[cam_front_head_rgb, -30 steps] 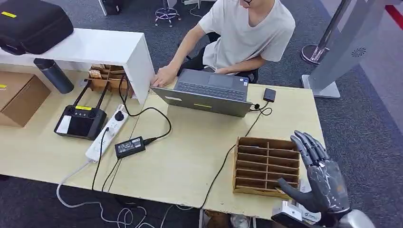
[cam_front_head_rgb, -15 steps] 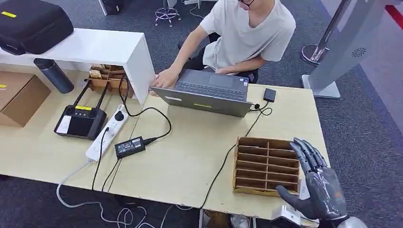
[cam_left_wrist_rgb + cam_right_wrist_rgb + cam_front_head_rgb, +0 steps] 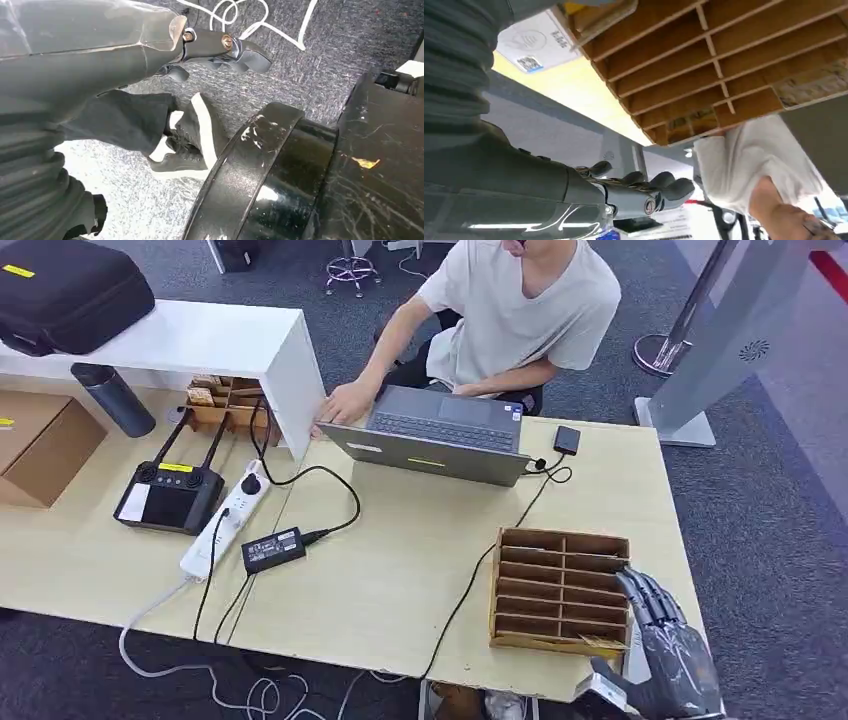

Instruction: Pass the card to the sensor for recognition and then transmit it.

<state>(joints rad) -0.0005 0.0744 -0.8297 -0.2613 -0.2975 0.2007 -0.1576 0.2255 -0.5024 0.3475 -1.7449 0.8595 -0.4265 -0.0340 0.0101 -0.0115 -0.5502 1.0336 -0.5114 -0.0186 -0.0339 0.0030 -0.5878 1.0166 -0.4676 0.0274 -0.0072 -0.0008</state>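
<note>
1. Grey carpet (image 3: 780, 540) covers the room. On it stands a long, pale wooden table (image 3: 400, 560).
2. A person (image 3: 520, 310) in a light shirt sits at the far side of the table. One of their hands rests beside an open grey laptop (image 3: 440, 435).
3. A white shelf unit (image 3: 200, 340) stands on the table's left part.
4. A wooden slotted rack (image 3: 560, 585) lies flat near the table's right front corner.
5. The right hand (image 3: 668, 655) is just off the rack's near right corner. Its fingers (image 3: 664, 182) are spread and loosely bent, and they grasp nothing.
6. The left hand (image 3: 200, 47) hangs over the carpet, relaxed and empty.
7. A flat white reader (image 3: 603, 692) with a printed mark lies at the table's edge. It is just beside the rack and under the right thumb.
8. A yellowish card (image 3: 599, 643) shows in the rack's nearest row. It lies close to the right hand's fingers but is not held. Whether they touch it cannot be told.
</note>
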